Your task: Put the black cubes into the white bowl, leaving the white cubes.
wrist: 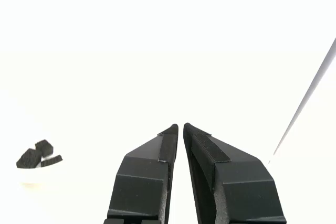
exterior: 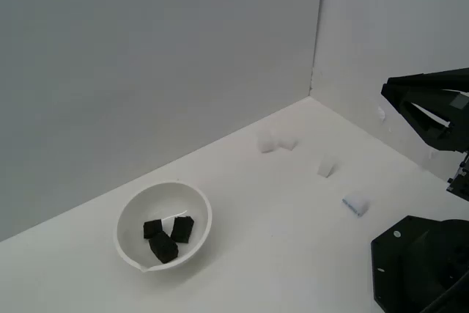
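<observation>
The fingers (wrist: 180, 125) are clenched on nothing, their tips almost touching with only a thin slit between them. They hang above the counter (exterior: 278, 254), well apart from every cube. That reads as a withdrawn pose: with nothing black left out on the counter, there is nothing to reach for.

All three black cubes (exterior: 167, 237) lie inside the white bowl (exterior: 130, 214), clustered on its floor and touching one another. The bowl is far from the fingers; the wrist view catches it only at the edge, with the dark cubes (wrist: 38, 155) peeking over a washed-out rim (wrist: 37, 174). The bowl's small pouring lip faces the near edge of the counter.

The white cubes (exterior: 325, 168) sit on the counter, closer to the fingers than the bowl is, and none is in the bowl. I count four: two close together near the back wall, one apart from those, and one lying nearer the arm. They nearly vanish against the white counter, so their exact outlines are hard to fix.

Counted so: three black in the bowl, four white left out. The sorting looks complete.
</observation>
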